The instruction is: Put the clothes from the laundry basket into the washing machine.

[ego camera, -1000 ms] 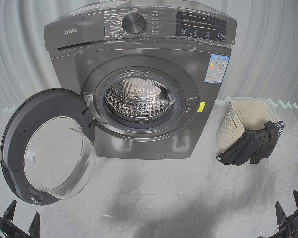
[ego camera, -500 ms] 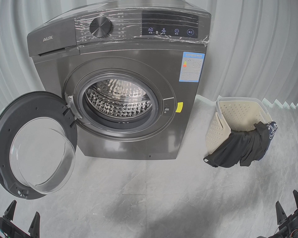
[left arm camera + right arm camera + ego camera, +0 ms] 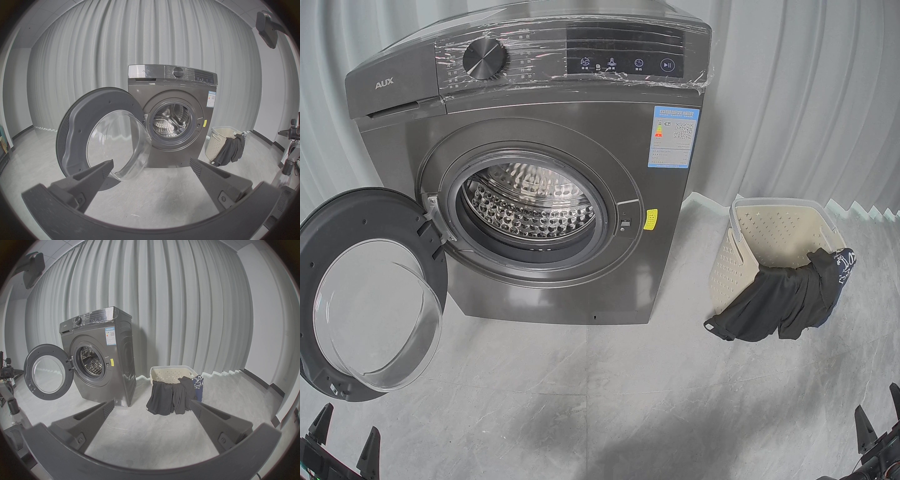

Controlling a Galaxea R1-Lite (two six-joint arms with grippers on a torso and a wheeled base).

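Plainly nearer the right gripper [image 3: 876,415] than the left gripper [image 3: 349,424], both spread wide and empty: clothes [image 3: 781,300] draped over the near rim of the laundry basket [image 3: 731,265].

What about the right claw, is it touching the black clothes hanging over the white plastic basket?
Apart. The head view shows bare grey floor between the open right gripper and the black clothes draped over the white perforated plastic laundry basket.
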